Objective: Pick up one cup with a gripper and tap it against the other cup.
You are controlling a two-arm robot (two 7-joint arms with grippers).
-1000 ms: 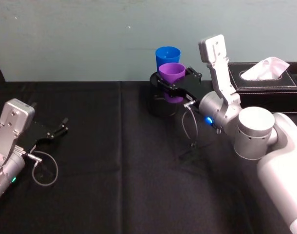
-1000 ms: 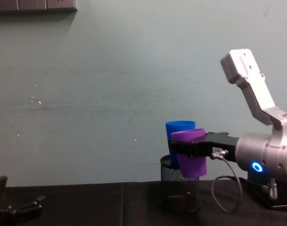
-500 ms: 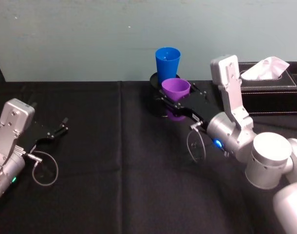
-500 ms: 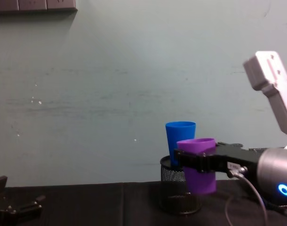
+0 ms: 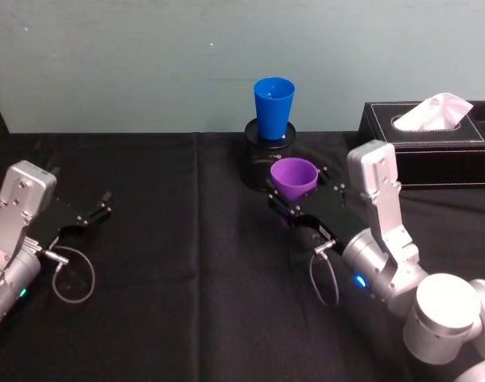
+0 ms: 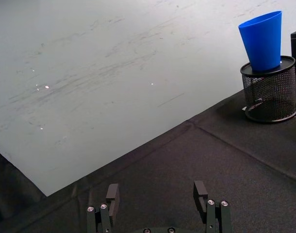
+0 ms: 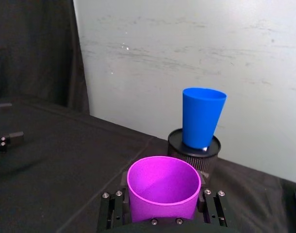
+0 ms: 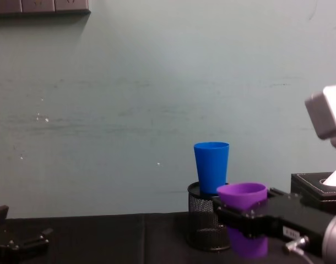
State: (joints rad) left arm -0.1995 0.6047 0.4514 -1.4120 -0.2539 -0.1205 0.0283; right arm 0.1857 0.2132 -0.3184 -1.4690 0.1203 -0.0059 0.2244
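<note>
The purple cup (image 5: 294,179) (image 7: 163,191) (image 8: 244,220) stays upright with my right gripper (image 5: 298,199) (image 7: 162,213) shut on its sides, held just above the black cloth. It is nearer to me than the blue cup (image 5: 273,107) (image 7: 202,117) (image 8: 211,166) (image 6: 262,40) and apart from it. The blue cup stands upright on a black mesh pen holder (image 5: 262,155) (image 7: 193,153) (image 8: 206,223) (image 6: 269,92) by the wall. My left gripper (image 5: 87,215) (image 6: 157,204) rests open at the table's far left, holding nothing.
A black tissue box (image 5: 429,139) (image 8: 316,187) with a white tissue sits at the back right beside the pen holder. Black cloth (image 5: 179,278) covers the table. A loose cable loop (image 5: 71,278) lies by my left arm.
My right gripper has pulled the purple cup back toward me, away from the blue cup it was against a second ago. The left arm has not moved.
</note>
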